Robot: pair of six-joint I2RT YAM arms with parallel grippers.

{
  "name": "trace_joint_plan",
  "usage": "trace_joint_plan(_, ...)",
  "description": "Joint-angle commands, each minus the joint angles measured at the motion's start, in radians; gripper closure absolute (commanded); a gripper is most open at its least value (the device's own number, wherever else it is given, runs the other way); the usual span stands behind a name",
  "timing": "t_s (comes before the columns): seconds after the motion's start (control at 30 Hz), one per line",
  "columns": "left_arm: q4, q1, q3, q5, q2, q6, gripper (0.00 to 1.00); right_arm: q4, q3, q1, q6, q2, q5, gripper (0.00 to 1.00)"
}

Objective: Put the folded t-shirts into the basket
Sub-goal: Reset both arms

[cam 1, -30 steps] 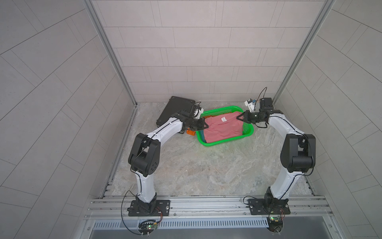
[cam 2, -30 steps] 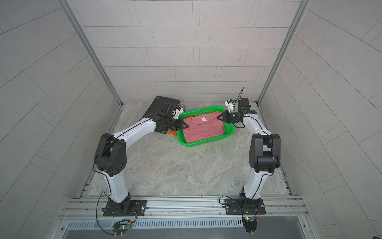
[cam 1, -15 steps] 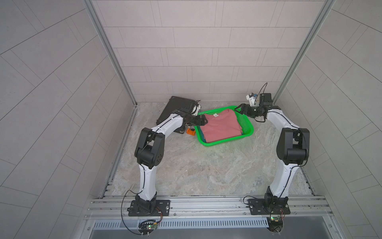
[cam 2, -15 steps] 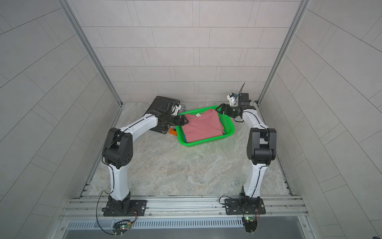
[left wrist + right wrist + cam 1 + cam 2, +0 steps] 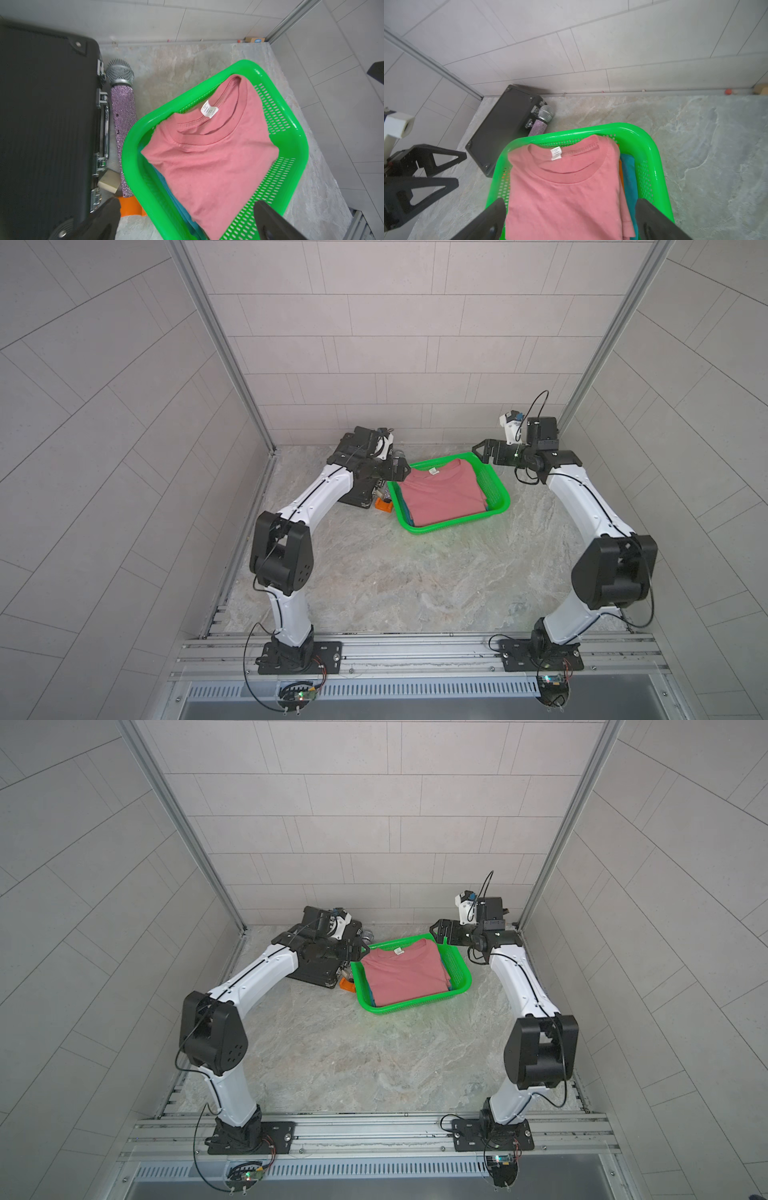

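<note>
- Grey tiled walls [image 5: 415, 344] stand around us, and we work on a stone-look table [image 5: 374, 572].
- Our left gripper [image 5: 400, 469] is opened wide. It holds nothing.
- Our right gripper [image 5: 481, 452] is opened wide too, and it holds nothing.
- The green basket [image 5: 457, 521] sits between our two grippers, near both of them.
- All three folded shirts lie in a pile inside the basket, lower than both grippers.
- The pink t-shirt [image 5: 440, 497] is on top. We can see its neck and a small white tag [image 5: 209, 109].
- The blue t-shirt [image 5: 629, 172] peeks out from under the pink one.
- The orange t-shirt [image 5: 620, 172] shows only as a thin strip between the pink and the blue, on the side by our right gripper.
- A black case [image 5: 45, 124] lies just beside our left gripper, on the side away from the basket.
- A sparkly purple microphone [image 5: 123, 124] lies between the case and the basket.
- A small orange block [image 5: 129, 206] sits near our left gripper, right by the outside of the basket.
- A little tan block [image 5: 109, 180] sits just beside the case.
</note>
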Motion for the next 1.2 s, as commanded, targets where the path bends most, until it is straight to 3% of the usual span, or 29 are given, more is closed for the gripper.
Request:
trace_joint_plan(0.0,-0.069,0.021,0.015,-0.045,-0.135,0.066,0.00,0.052,-0.072,0.001,0.006,-0.133,0.105,0.00)
trace_joint_plan(0.17,-0.096,0.118,-0.118,-0.071,-0.304,0.156,0.00,0.218,-0.297,0.006,0.021,-0.394,0.254,0.00)
trace_joint_plan(0.23,-0.093,0.180,-0.213,-0.100,-0.379,0.174,0.00,0.283,-0.420,0.008,0.070,-0.481,0.366,0.00)
trace_joint_plan(0.3,-0.087,0.262,-0.317,-0.058,-0.448,0.169,0.00,0.320,-0.555,0.007,0.100,-0.560,0.482,0.00)
trace_joint_plan(0.37,-0.038,0.342,-0.439,-0.003,-0.508,0.159,0.00,0.362,-0.668,0.008,0.052,-0.614,0.494,0.00)
trace_joint_plan(0.47,0.152,0.418,-0.671,-0.009,-0.604,0.157,0.00,0.475,-0.856,0.008,-0.007,-0.676,0.490,0.00)
trace_joint_plan(0.6,0.350,0.448,-0.906,-0.032,-0.659,0.173,0.00,0.748,-1.120,0.011,-0.110,-0.721,0.487,0.00)
trace_joint_plan(0.73,0.615,0.448,-1.083,-0.017,-0.650,0.209,0.00,1.053,-1.285,0.011,-0.204,-0.619,0.504,0.00)
trace_joint_plan(0.87,1.002,0.445,-1.262,-0.003,-0.562,0.177,0.00,1.373,-1.317,0.021,-0.221,-0.335,0.497,0.00)
trace_joint_plan(0.93,1.048,0.435,-1.270,-0.006,-0.545,0.148,0.00,1.479,-1.300,0.044,-0.281,-0.236,0.492,0.00)
trace_joint_plan(1.0,1.101,0.413,-1.259,-0.060,-0.497,0.135,0.00,1.438,-1.243,0.045,-0.276,-0.160,0.514,0.00)
trace_joint_plan(1.17,1.212,0.367,-1.206,-0.154,-0.304,0.129,0.00,1.632,-1.244,0.024,-0.234,0.008,0.563,0.00)
